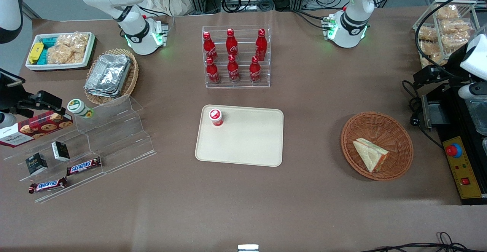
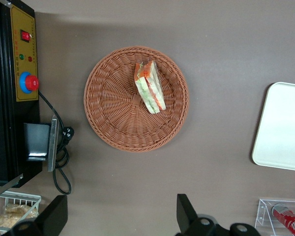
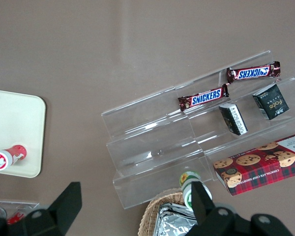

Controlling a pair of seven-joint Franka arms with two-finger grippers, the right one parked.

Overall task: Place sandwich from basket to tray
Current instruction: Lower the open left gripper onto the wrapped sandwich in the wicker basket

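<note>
Fingers (image 2: 49,216) of left gripper (image 2: 120,216) spread wide, empty, high over counter (image 1: 312,103) beside wicker basket (image 2: 113,128). Wrapped sandwich (image 2: 149,87) inside basket, near one o'clock rim. Cream tray (image 1: 247,145) well apart, carrying red-capped bottle (image 1: 216,117).

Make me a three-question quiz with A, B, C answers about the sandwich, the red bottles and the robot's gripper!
1. Where is the sandwich?
A. in the basket
B. on the tray
C. on the bare table

2. How many red bottles stand in the clear rack?
A. four
B. six
C. nine

3. What is the gripper doing?
A. squeezing the sandwich
B. holding a bottle
C. open and empty, above the table beside the basket

Answers:
1. A: the wedge lies on the woven bottom.
2. B: two rows of three.
3. C: its fingers are wide apart with only table between them.
</note>
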